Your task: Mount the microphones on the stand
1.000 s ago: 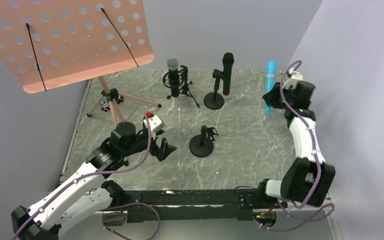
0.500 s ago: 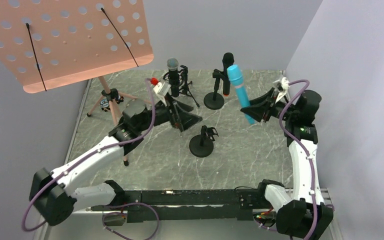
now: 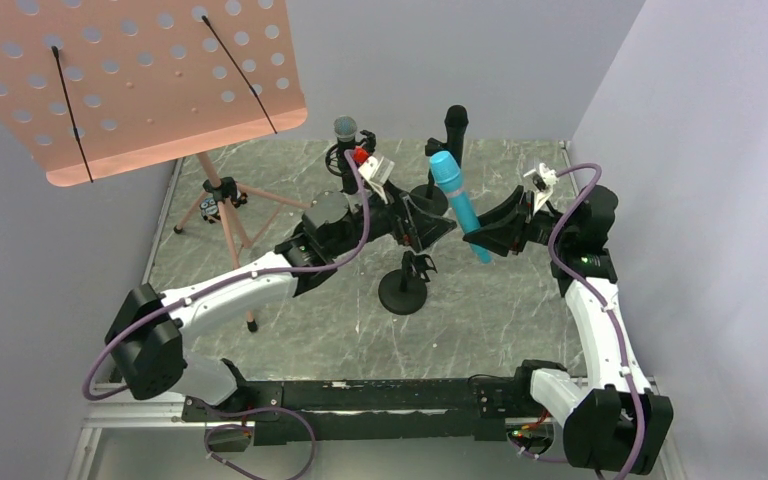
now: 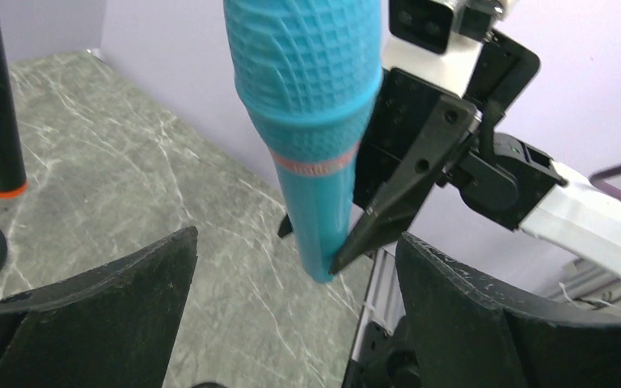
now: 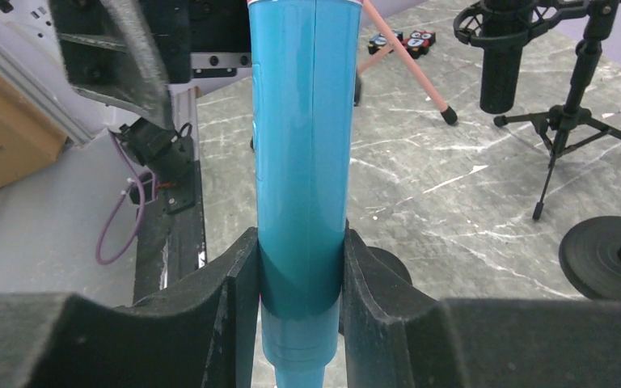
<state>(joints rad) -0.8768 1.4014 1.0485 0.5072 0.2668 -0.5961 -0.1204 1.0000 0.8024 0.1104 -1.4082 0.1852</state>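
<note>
My right gripper (image 3: 487,234) is shut on the lower body of the bright blue microphone (image 3: 456,203) and holds it tilted, head up, above the table. In the right wrist view the fingers (image 5: 234,283) clamp its smooth barrel (image 5: 303,153). My left gripper (image 3: 428,228) is open, right beside the blue microphone; its wrist view shows the microphone (image 4: 311,121) ahead between the spread jaws, not touching them. An empty black clip stand (image 3: 404,283) sits just below. The black microphone with silver mesh head (image 3: 346,150) stands in a tripod mount. The all-black microphone (image 3: 454,135) stands in a round-base stand, its orange end (image 4: 4,191) visible.
A pink perforated music stand (image 3: 130,80) on a tripod (image 3: 222,205) fills the back left. Grey walls close the back and right. In the right wrist view the tripod's legs (image 5: 570,133) and a round base (image 5: 606,259) lie to the right, a cardboard box (image 5: 0,121) to the left.
My left arm has reached far right and forward, up to the blue microphone. My right gripper has carried the blue microphone left, from the right wall toward the middle.
</note>
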